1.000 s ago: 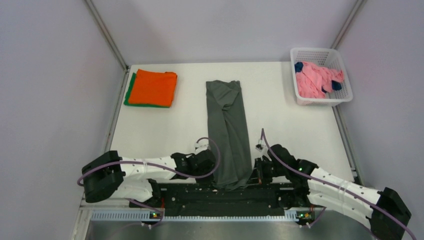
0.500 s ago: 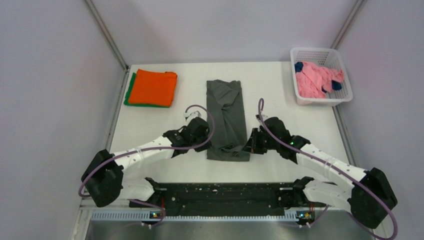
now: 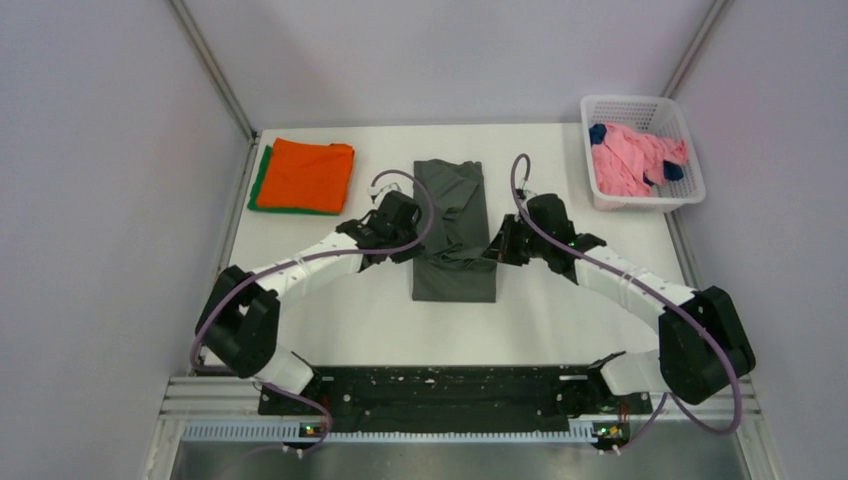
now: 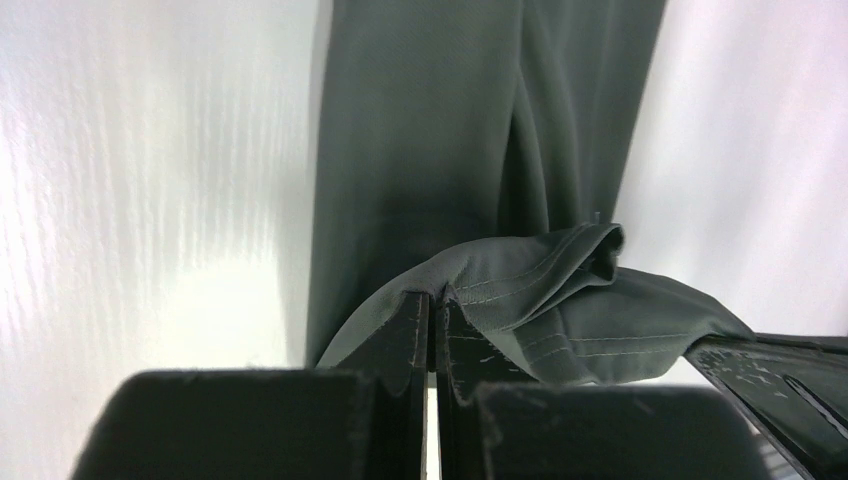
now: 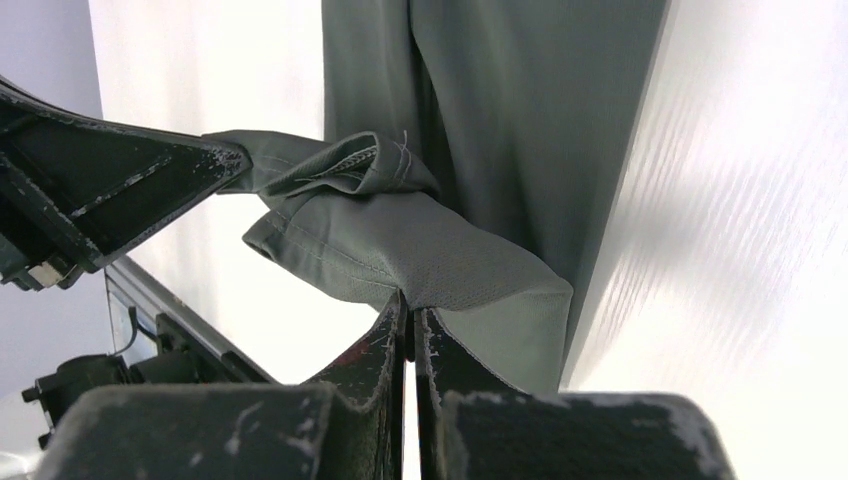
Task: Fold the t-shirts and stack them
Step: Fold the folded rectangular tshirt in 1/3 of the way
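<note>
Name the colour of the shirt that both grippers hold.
The shirt is plain dark olive-grey. The top external view shows it best.

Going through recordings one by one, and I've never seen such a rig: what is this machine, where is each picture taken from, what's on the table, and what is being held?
Two robot arms are bolted at the near edge of a table. The wide picture looks down from above and behind them; the other two come from a camera on each wrist, looking along its fingers. The left gripper and the right gripper are each shut on the hem of a grey t-shirt, holding that end lifted over the rest, which lies in a long strip. At the far left an orange t-shirt sits folded on a green t-shirt. The basket at the far right holds a crumpled pink t-shirt and navy cloth.
</note>
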You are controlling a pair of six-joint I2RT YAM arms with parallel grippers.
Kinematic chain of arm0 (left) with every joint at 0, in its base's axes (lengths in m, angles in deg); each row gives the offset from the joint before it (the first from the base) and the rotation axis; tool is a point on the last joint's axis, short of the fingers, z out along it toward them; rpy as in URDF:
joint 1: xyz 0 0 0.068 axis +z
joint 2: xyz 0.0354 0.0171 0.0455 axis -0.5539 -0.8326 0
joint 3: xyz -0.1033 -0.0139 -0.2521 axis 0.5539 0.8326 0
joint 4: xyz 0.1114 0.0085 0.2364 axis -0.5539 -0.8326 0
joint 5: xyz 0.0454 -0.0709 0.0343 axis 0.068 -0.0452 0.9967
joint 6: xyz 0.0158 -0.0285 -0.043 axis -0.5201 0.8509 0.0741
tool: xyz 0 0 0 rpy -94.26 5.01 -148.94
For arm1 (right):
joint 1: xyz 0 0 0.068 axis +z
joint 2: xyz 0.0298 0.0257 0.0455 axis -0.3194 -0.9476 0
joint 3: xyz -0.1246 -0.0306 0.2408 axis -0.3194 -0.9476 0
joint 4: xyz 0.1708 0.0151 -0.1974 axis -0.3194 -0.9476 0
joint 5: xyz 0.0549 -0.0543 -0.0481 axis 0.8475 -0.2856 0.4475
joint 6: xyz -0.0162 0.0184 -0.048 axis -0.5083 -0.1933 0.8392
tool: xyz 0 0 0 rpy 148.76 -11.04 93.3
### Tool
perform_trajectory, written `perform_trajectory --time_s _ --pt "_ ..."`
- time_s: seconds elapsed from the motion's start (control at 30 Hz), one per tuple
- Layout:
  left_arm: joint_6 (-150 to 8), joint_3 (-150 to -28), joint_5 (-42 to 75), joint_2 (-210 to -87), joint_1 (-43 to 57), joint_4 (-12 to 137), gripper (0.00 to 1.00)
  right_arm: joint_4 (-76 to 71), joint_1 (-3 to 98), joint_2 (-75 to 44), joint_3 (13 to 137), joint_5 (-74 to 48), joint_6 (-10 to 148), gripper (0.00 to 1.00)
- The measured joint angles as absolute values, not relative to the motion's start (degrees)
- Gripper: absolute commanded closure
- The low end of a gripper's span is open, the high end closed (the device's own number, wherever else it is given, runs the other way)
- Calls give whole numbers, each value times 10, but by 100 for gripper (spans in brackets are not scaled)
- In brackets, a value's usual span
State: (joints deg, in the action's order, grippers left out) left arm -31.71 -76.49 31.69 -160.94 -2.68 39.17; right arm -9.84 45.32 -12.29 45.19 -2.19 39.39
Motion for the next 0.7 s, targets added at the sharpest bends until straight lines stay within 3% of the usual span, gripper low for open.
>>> perform_trajectory --time_s 0.4,0.47,0.53,0.6,0.67,0.7 --pt "-353 -860 306 -1713 21 371 100 -44 414 -268 520 9 403 100" --pt "-358 -873 299 -1728 27 367 94 -38 410 -284 527 9 403 100" --pt "-366 -888 291 -1746 31 364 81 -34 406 -299 536 8 403 99" --pt "-373 -901 284 -1765 35 364 65 -29 404 -313 548 5 404 88" --pt "-382 -912 279 -1782 39 364 47 -26 401 -331 566 0 406 51" --pt "-384 -920 274 -1791 42 362 26 -24 399 -342 578 -3 405 39"
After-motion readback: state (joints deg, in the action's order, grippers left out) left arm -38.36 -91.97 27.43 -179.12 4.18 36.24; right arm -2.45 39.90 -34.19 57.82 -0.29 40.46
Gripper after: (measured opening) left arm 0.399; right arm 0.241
